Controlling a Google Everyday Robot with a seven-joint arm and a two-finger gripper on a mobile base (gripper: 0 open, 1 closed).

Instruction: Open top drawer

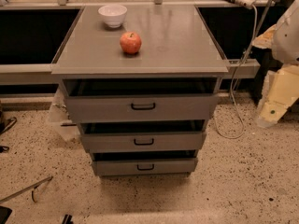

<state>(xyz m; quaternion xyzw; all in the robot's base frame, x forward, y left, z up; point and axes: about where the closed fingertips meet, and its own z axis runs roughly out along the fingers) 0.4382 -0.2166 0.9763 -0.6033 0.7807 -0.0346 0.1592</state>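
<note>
The top drawer (93, 108) is the widest of three grey drawers in a grey cabinet. It has a flat front and a small black loop handle (143, 106). Its front stands a little out from under the cabinet top, with a dark gap above it. The two narrower drawers (107, 143) (112, 167) below it also stand slightly out. My arm shows as white and pale yellow parts at the right edge, and its gripper (271, 110) is held above cabinet-top height there, well to the right of the drawers and touching nothing.
A red apple (131, 42) and a white bowl (112, 15) sit on the cabinet top (177, 41). A white cable (236, 101) loops down to the speckled floor at the right. A thin metal rod (23, 190) lies on the floor at bottom left.
</note>
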